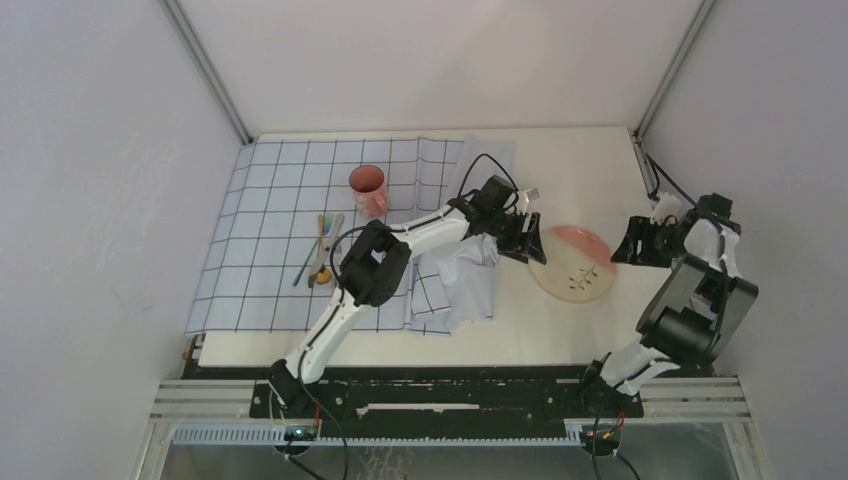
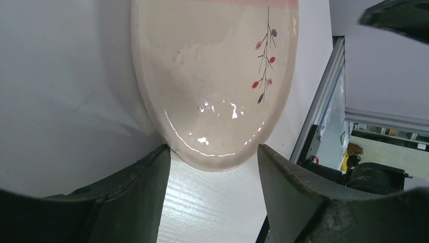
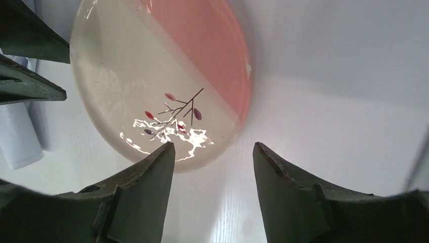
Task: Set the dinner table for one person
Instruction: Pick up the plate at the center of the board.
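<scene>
plate (image 1: 572, 263) lies flat on the table (image 1: 560, 170), right of the rumpled cloth (image 1: 280, 230), with nothing on it. left gripper (image 2: 212, 157) sits at one rim, jaws spread and empty; right gripper (image 3: 212, 152) is near the opposite rim, also spread. to lift it well, i'd slip one finger under the rim, pinch squarely and keep it level. mug (image 1: 368, 190) on the cloth looks empty.

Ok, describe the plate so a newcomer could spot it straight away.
On the cream-white dinner table, look right of the blue gridded cloth, on the bare surface. The plate sits there between the left end effector and the right end effector. Unlike the pink mug on the cloth, it is a round cream dish with a pink segment and a painted twig.
</scene>
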Robot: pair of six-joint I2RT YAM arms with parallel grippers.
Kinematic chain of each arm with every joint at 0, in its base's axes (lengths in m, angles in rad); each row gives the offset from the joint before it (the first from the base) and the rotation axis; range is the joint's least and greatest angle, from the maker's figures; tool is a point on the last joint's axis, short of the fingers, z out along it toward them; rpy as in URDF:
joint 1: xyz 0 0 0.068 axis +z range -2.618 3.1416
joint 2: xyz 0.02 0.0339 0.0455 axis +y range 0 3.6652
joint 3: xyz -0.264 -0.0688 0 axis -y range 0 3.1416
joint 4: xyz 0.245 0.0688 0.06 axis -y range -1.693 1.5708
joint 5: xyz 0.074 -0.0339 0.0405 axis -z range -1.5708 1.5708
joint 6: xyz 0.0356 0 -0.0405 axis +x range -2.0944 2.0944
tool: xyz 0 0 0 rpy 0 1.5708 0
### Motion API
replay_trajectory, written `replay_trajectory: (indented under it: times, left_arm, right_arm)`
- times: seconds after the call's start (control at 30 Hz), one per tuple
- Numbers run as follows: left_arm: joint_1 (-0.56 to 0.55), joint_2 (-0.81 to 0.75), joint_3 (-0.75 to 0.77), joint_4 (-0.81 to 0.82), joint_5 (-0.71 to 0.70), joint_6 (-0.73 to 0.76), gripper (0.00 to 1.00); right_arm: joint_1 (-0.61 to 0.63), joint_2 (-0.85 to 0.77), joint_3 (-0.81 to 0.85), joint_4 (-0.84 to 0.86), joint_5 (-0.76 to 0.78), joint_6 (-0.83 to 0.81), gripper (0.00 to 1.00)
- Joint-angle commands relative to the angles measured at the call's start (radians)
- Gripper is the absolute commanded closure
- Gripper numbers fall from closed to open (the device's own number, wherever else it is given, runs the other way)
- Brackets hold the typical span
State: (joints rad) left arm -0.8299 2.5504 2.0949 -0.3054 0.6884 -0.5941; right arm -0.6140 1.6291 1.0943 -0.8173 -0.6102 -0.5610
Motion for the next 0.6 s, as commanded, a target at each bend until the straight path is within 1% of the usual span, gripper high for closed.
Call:
replay_trajectory:
  times: [0.0,0.1,0.23,0.43,0.57]
  left_arm:
    - [-0.014,-0.028,0.051,-0.038,0.009,0.025,0.31]
    - [-0.014,-0.028,0.050,-0.039,0.013,0.024,0.31]
    - [-0.014,-0.031,0.042,-0.046,0.014,0.035,0.31]
    - [-0.014,-0.035,0.035,-0.052,0.014,0.042,0.31]
    - [-0.012,-0.035,0.033,-0.055,0.013,0.047,0.31]
  right_arm:
    - [0.011,-0.120,0.038,-0.001,0.096,-0.008,0.32]
    - [-0.009,-0.092,0.038,0.014,0.150,-0.002,0.32]
    - [-0.045,-0.013,0.037,0.013,0.142,-0.005,0.32]
    - [-0.049,0.050,0.038,0.060,0.166,0.026,0.31]
    - [-0.042,0.102,0.057,0.038,0.107,0.016,0.31]
